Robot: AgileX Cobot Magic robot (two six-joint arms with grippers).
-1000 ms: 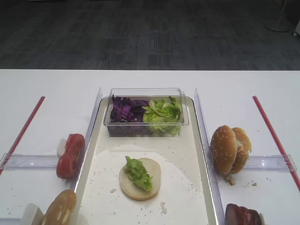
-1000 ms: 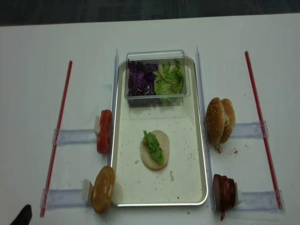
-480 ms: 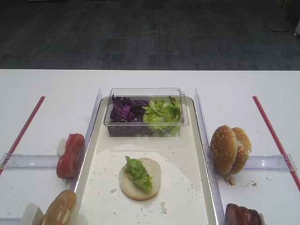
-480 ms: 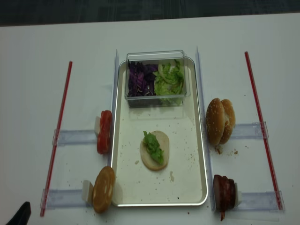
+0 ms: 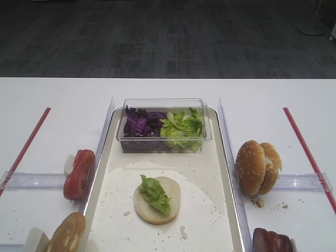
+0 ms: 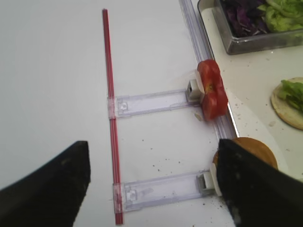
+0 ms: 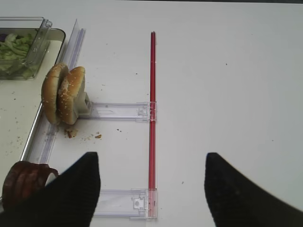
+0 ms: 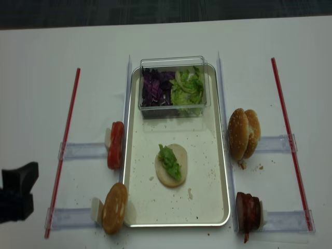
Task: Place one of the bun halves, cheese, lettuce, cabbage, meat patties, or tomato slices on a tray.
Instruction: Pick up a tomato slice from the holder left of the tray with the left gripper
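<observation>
Tomato slices [image 6: 209,95] stand on edge at 9 o'clock, just outside the tray [image 8: 210,207]. Left tool [image 6: 151,184] hangs spread, holding nothing; right tool [image 7: 151,189] likewise. Risk: soft slices may topple, slip or tear under a misaligned pinch.

One cream tray [image 8: 220,171], and on it one clear tub [image 8: 174,61] holding one heap of purple cabbage [image 8: 154,88] and one heap of lettuce [image 8: 188,89]. One pale bun base [image 8: 176,171] carries one lettuce leaf [image 8: 169,161]. Two seeded bun halves [image 8: 243,133] stand on edge together; one more bun half [image 8: 114,208] stands apart. One stack of tomato slices [image 8: 115,145], one stack of meat patties [image 8: 249,211], two red strips [image 8: 63,145], four clear rails [image 8: 83,151]
</observation>
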